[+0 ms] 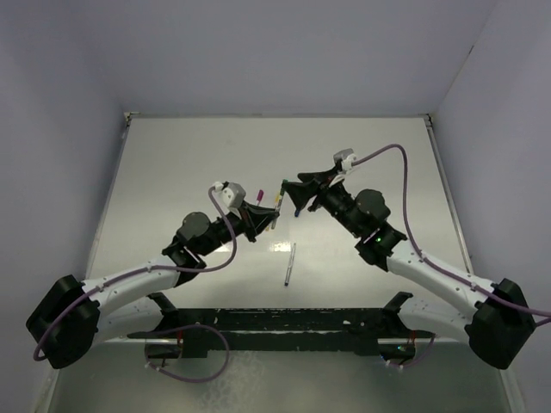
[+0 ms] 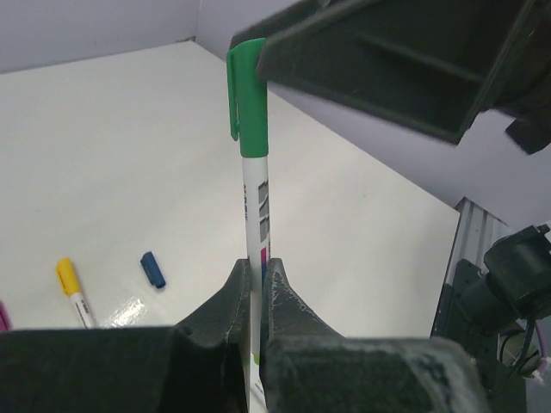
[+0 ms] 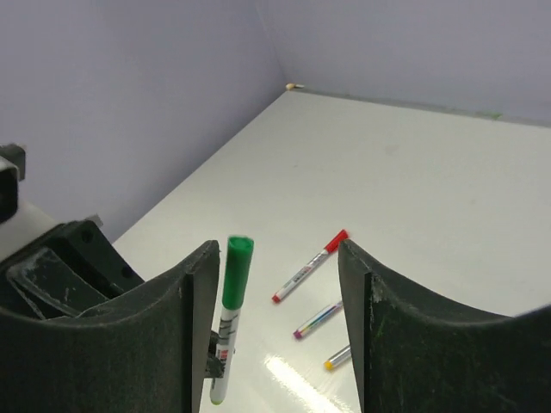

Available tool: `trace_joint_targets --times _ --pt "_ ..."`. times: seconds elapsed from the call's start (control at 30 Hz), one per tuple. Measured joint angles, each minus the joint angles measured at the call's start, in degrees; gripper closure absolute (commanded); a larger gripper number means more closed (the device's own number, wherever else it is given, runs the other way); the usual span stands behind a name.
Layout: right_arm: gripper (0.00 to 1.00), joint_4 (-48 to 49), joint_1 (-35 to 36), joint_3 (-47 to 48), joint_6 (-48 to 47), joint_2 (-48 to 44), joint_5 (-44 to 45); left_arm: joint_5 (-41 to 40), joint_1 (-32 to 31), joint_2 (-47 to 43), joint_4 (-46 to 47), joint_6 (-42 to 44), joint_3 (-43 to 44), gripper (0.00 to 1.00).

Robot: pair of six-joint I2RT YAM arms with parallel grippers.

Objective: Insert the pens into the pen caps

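Note:
A pen (image 2: 255,215) with a whitish barrel stands upright, and my left gripper (image 2: 258,268) is shut on its lower barrel. A green cap (image 2: 250,103) sits on its top end. My right gripper (image 3: 275,251) is open; the green-capped pen (image 3: 231,310) stands between its fingers, close to the left finger (image 3: 194,292), with no pinch on it. In the top view the two grippers meet mid-table, left gripper (image 1: 263,217) and right gripper (image 1: 288,196). A loose blue cap (image 2: 153,269) lies on the table.
A red-capped pen (image 3: 310,267), a purple-tipped pen (image 3: 317,320) and a yellow-ended pen (image 3: 337,356) lie on the white table beyond the grippers. Another pen (image 1: 290,263) lies nearer the arm bases. Walls enclose the table on three sides.

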Motion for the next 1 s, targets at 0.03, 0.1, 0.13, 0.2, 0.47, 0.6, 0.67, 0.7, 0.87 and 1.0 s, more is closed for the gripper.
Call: trace_joint_targets --times 0.03,0.1,0.13,0.2,0.47,0.6,0.67,0.7,0.87,1.0 --pt "0.39 -1.2 0.0 0.4 -1.0 -0.8 1.1 -0.1 0.0 -0.1 -1.1 0.4 0.0 1.00" --pt "0.37 -2.6 0.0 0.6 -2.6 -3.0 3.0 -0.7 0.0 0.2 -3.8 1.0 -0.2 1.00" --pt "0.37 -3.0 0.0 0.6 -3.3 -4.3 4.1 -1.2 0.0 0.6 -5.4 1.3 -0.2 1.00" --pt "0.34 -3.7 0.0 0.6 -4.3 -7.3 6.0 -2.6 0.0 2.1 -8.6 1.5 -0.2 1.00" --pt "0.08 -4.7 0.0 -1.4 -6.1 -16.1 9.7 -7.7 0.0 14.4 -20.1 1.5 5.9 1.00" --pt "0.10 -7.4 0.0 -2.0 -6.2 -16.3 11.3 -8.7 0.0 21.1 -22.4 1.4 12.5 1.00" --pt "0.11 -9.0 0.0 -2.0 -6.1 -16.1 11.9 -9.2 0.0 23.9 -23.4 1.2 15.3 1.00" --pt "0.11 -9.6 0.0 -2.1 -6.0 -16.1 12.1 -9.4 0.0 25.4 -24.0 0.9 16.8 1.00" --pt "0.11 -11.0 0.0 -3.3 -5.6 -16.7 14.2 -10.8 0.0 31.8 -27.5 -0.3 22.6 1.00" --pt "0.11 -12.9 0.0 -4.0 -5.3 -17.8 15.6 -11.8 0.0 35.9 -29.7 -1.0 25.6 0.99"
